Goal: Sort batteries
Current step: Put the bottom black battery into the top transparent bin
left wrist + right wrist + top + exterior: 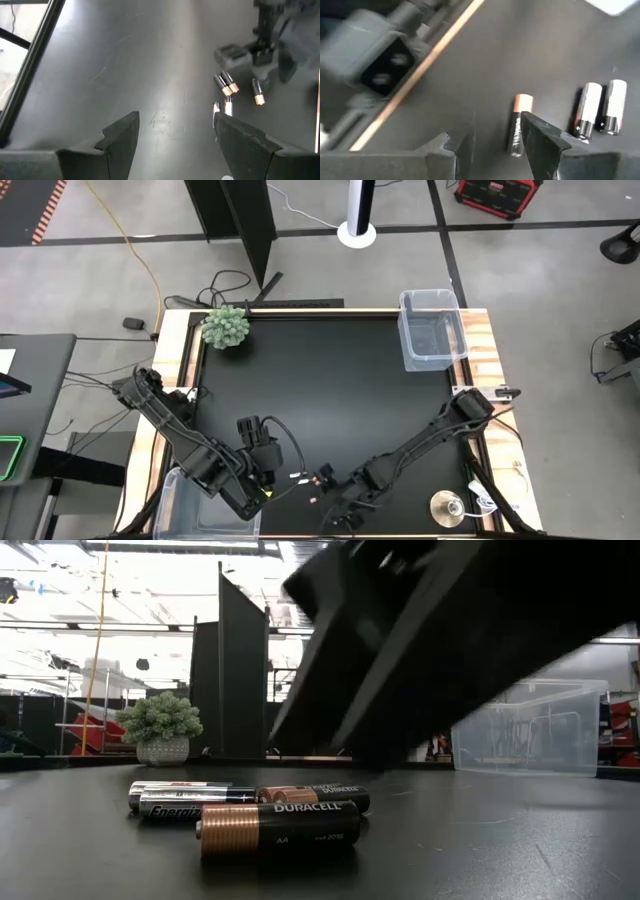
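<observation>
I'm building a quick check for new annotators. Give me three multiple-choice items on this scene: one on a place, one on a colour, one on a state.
1. Where does the potted plant stand?
A. At the table corner that shows top left in the high view
B. Inside a clear bin
C. Beside the round silver disc

2. In the low view, what does the nearest battery look like?
A. All silver
B. Dark with a copper end
C. Yellow

3. How is the left gripper?
A. Shut on a battery
B. Shut on nothing
C. Open and empty

Answers:
1 A: the potted plant sits at that corner, away from both bins.
2 B: the nearest battery has a dark body and a copper end.
3 C: the left gripper shows its fingers spread over bare table, with the batteries off to one side.
</observation>
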